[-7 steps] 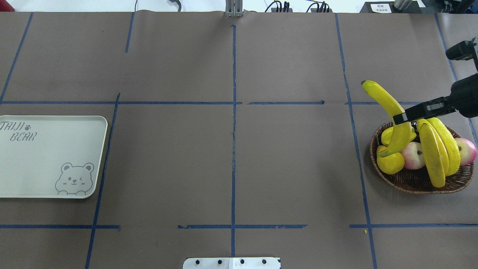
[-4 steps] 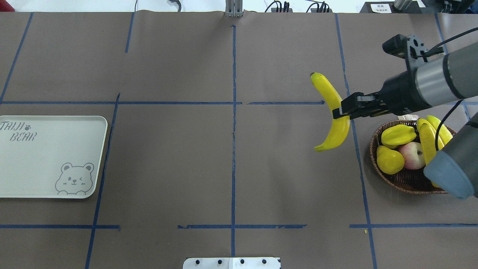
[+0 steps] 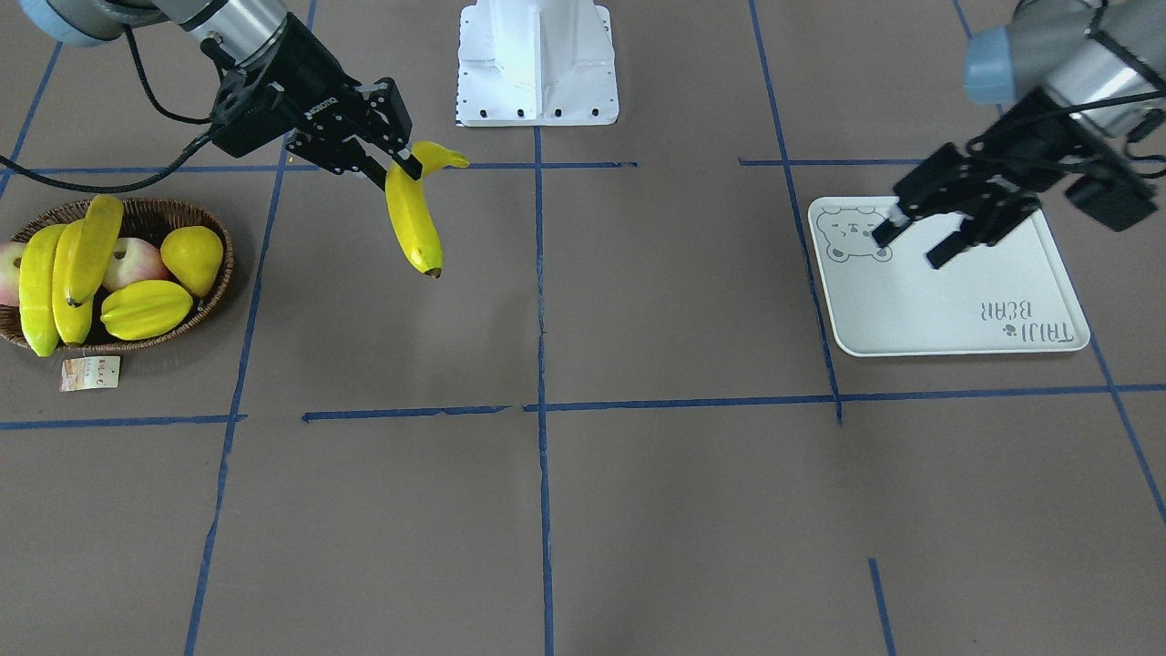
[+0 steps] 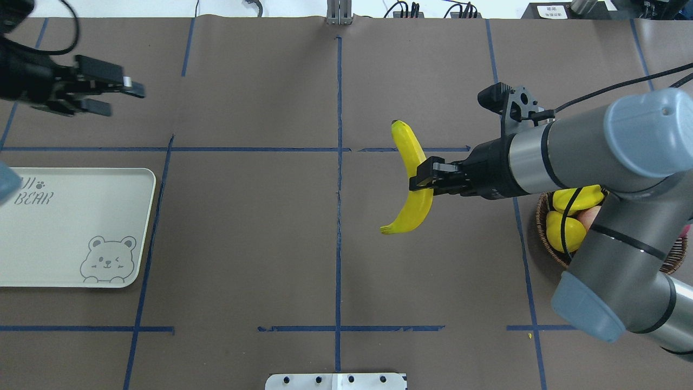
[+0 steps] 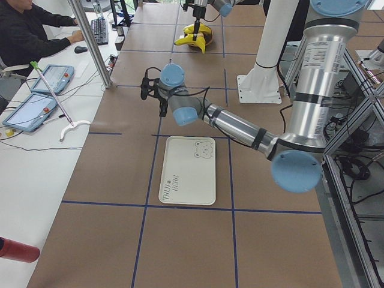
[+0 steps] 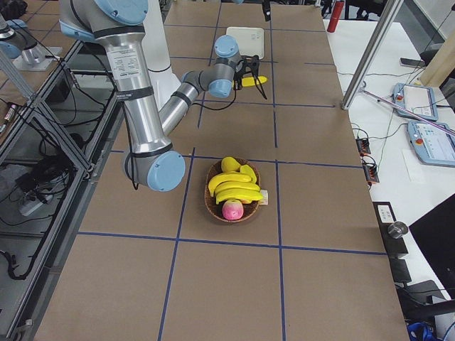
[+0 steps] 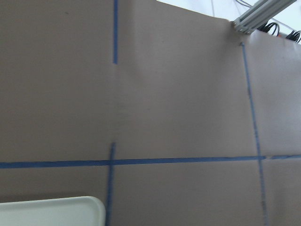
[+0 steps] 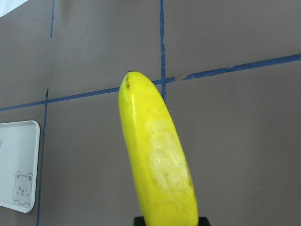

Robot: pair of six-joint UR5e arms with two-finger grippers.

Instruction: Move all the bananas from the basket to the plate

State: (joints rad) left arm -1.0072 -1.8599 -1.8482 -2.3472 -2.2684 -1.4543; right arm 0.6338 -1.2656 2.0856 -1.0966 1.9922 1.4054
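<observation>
Over the table (image 4: 243, 244), outstretched right claw (image 4: 419, 181) grips banana (image 4: 407, 149)

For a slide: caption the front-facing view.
Right gripper holds one banana aloft; three bananas in the wicker basket; open left gripper hovers near the plate.

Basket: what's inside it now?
Three bananas, a starfruit, a yellow pear-shaped fruit and a pink apple lie in the basket; a second apple shows at the picture's edge. Anything beneath them is covered.
</observation>
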